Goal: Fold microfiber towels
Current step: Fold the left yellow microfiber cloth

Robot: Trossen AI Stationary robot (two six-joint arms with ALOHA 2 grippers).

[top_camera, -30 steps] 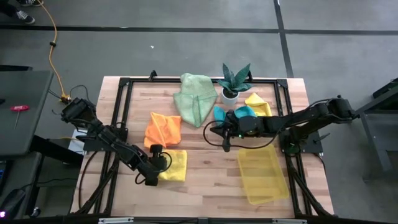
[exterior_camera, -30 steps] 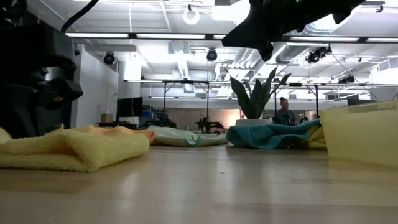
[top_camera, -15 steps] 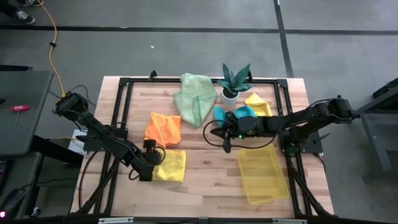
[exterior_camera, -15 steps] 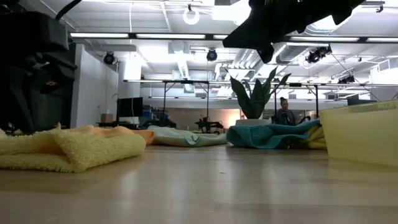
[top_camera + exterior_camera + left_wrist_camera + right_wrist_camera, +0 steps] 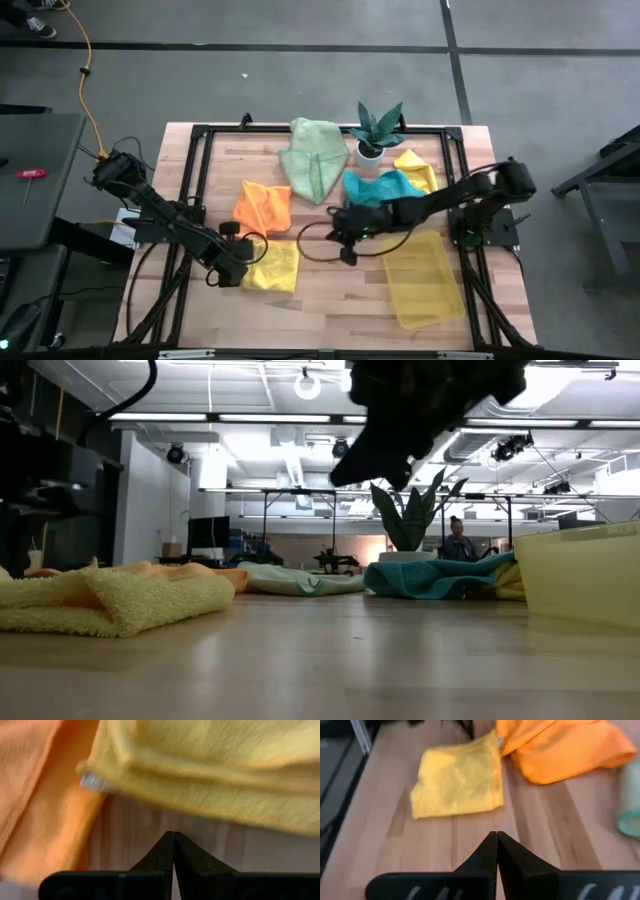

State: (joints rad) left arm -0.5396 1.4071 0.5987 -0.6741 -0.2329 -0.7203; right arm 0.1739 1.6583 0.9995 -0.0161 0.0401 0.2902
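Wooden slats of the table (image 5: 330, 285) carry several cloths inside a black frame, with a bright workshop seen beyond. Just ahead of the left gripper (image 5: 173, 838), whose fingers are pressed together on nothing, a folded yellow towel (image 5: 273, 266) lies flat, with an orange towel (image 5: 263, 206) beside it and slightly under its edge. The right gripper (image 5: 497, 838) is likewise shut and empty, held above bare wood, the yellow towel ahead of it, a teal towel (image 5: 377, 187) behind. A pale green towel (image 5: 312, 157) is spread farther off. The fold appears made; the step is best finished by squaring the edges without dragging the cloth. The yellow towel's long axis seems to run across the table, its doubled edge toward the left gripper.
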